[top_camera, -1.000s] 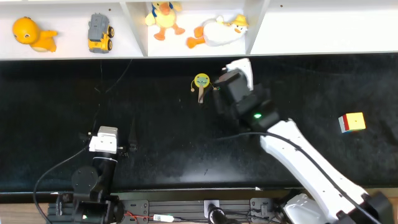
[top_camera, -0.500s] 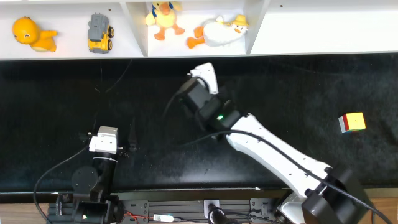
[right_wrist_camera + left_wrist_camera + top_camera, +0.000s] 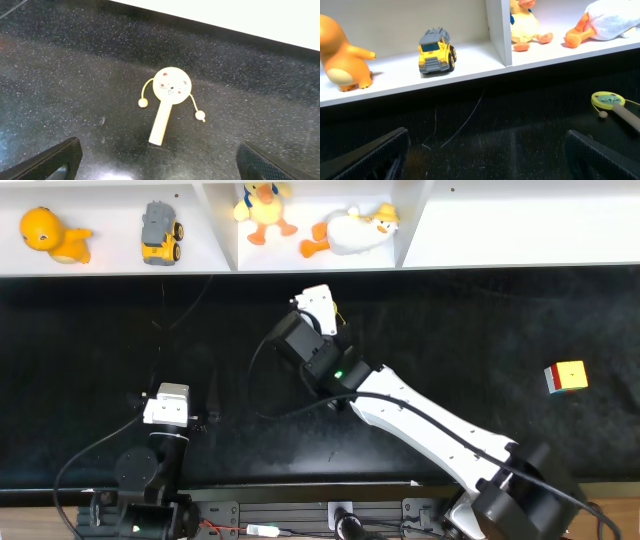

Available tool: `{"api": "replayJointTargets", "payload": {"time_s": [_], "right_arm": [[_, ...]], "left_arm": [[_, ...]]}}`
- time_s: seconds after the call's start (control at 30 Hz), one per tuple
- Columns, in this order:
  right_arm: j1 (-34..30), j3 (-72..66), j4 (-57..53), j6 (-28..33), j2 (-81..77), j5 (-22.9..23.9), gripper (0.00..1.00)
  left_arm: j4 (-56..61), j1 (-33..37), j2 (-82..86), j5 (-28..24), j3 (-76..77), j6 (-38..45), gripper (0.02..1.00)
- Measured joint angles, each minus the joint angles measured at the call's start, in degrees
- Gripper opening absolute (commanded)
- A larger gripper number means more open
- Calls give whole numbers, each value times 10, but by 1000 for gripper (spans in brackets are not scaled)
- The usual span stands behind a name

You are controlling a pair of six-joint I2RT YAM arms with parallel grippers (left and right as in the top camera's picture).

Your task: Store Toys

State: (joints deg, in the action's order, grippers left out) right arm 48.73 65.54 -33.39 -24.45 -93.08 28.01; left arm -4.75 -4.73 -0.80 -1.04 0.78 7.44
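A small rattle drum (image 3: 168, 102) with a cat face, a pale wooden handle and two beads on strings lies flat on the black tabletop. My right gripper (image 3: 160, 167) hovers above it, open and holding nothing, its fingers (image 3: 47, 162) spread wide to either side. In the top view the right arm (image 3: 330, 360) reaches across the middle toward the shelf and covers the toy. My left gripper (image 3: 485, 155) is open and empty, well above the table at the front left. From there the rattle drum (image 3: 610, 102) lies far off to one side.
A white shelf (image 3: 320, 260) along the back holds an orange dinosaur-like figure, a yellow truck (image 3: 160, 232), a yellow plush duck (image 3: 264, 210) and a white plush duck (image 3: 350, 230). Its right bay is bare. A colour cube (image 3: 566, 376) lies at the table's right.
The right arm has swung left from beside the rattle drum to above it, now hiding it in the top view. The left arm has stayed put.
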Motion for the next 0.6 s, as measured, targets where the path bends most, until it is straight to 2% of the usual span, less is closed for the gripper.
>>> {"api": "replayJointTargets", "payload": {"time_s": [0.6], "right_arm": [[-9,0,49,-8,-76,-12,998]], "left_arm": [[0,0,0,0,0,0,996]]}}
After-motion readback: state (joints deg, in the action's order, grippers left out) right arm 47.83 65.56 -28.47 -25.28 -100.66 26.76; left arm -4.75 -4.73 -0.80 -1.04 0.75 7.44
